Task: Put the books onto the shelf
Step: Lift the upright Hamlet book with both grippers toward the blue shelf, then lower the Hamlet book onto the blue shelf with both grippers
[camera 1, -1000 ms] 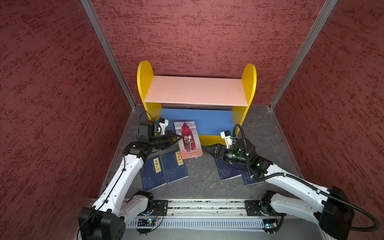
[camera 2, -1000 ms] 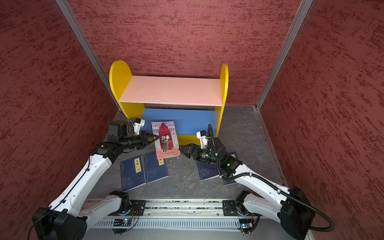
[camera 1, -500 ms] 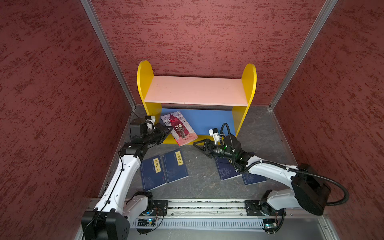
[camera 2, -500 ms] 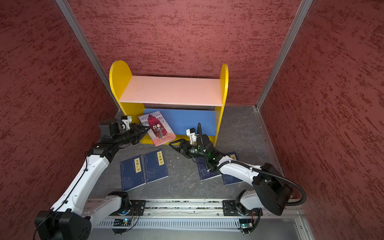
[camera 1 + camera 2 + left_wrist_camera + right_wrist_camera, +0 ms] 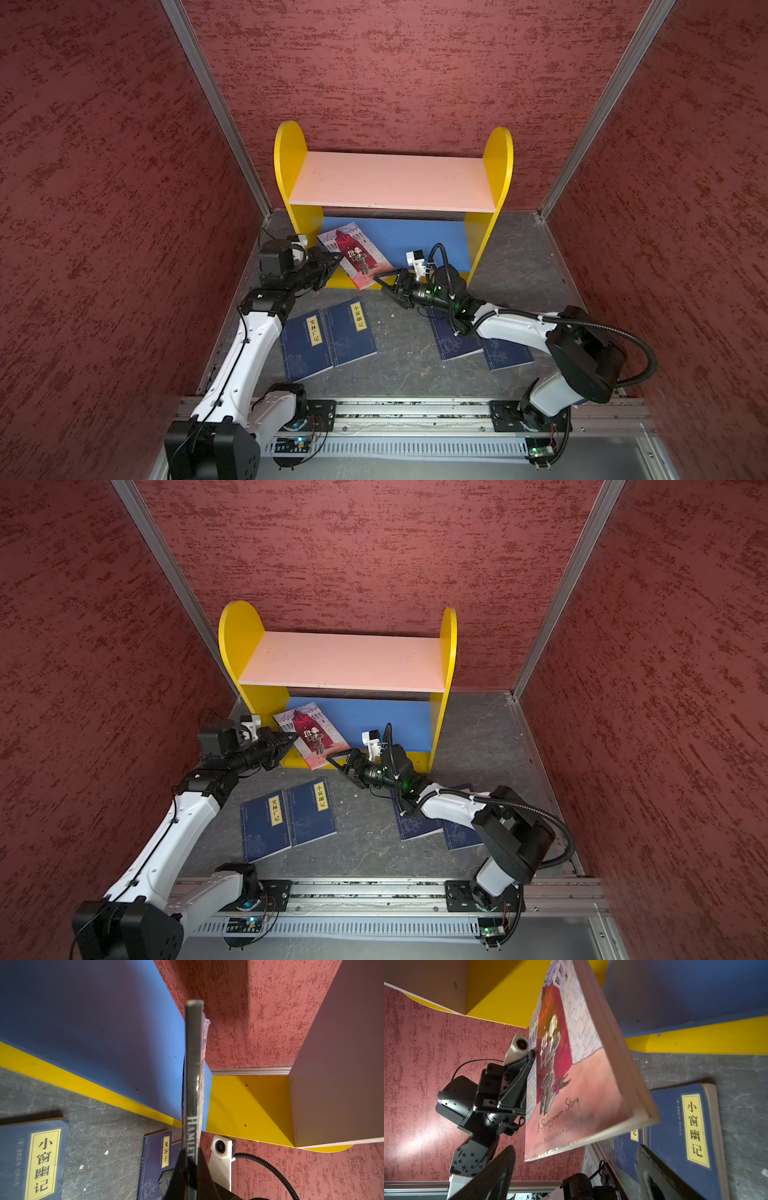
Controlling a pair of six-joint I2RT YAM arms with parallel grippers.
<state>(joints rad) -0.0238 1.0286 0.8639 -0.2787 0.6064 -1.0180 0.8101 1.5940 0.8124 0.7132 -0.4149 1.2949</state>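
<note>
Diagonally, red book [image 5: 355, 255], top toward shelf [image 5: 390, 183]

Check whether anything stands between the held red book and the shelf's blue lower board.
Nothing visible does. The red book, held by the left gripper, is tilted at the front of the blue lower board, which lies bare. The open right gripper is at the book's near corner, not on the board's side.

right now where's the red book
In both top views the red book is left of centre, tilted in the left gripper over the lower front edge of the shelf.
</note>
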